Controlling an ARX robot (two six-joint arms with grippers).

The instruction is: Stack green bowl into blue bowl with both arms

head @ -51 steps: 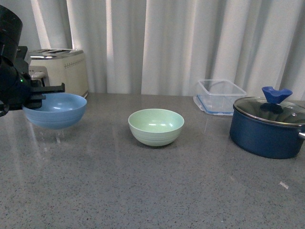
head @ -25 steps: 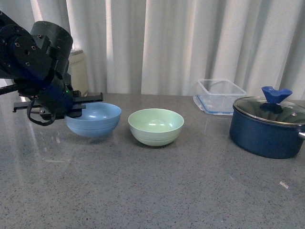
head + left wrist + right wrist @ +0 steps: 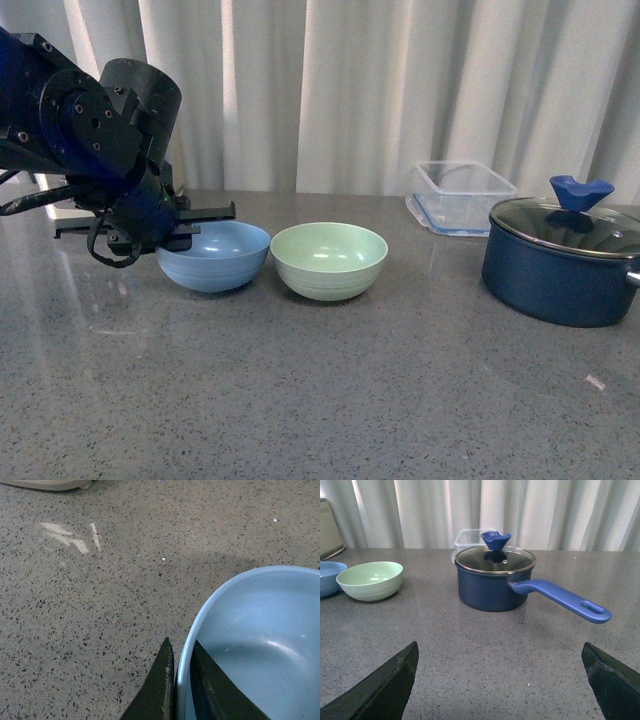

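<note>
Grey speckled counter point(image 3: 300, 400).

Blue bowl point(image 3: 213, 257) sits at 9 o'clock of the green bowl point(image 3: 329, 261). The rims are touching or nearly so; no gap shows in the front view. I cannot tell whether the blue bowl's base is fully down on the counter.

Left gripper point(image 3: 205, 222) is clamped on the blue bowl at the rim's 9 o'clock side. The left wrist view shows one finger point(image 3: 162, 680) outside the wall and the other inside it, with the rim pinched between.

Right gripper point(image 3: 500, 647) has its jaws spread wide and holds nothing. It is well apart from the green bowl and not in the front view.

A navy saucepan point(image 3: 555, 270) with a glass lid point(image 3: 565, 228) stands at 3 o'clock of the green bowl. A clear plastic container point(image 3: 460, 198) stands at about 1 o'clock.

Risks, as I judge them:
- The blue bowl crowds the green one, so any further push toward 3 o'clock would shove or spin the green bowl away from the right arm's approach.
- The inner finger may drag the wall as the jaws open, tilting or sliding the blue bowl.
- If the green bowl comes down while that finger is inside, it would seat crooked or jam on the finger.
- The saucepan and its long handle point(image 3: 560, 600) lie near the right arm's line to the green bowl, so a low sweep could clip them.
- A thin-rim pinch on a smooth bowl could slip and let it swing.
</note>
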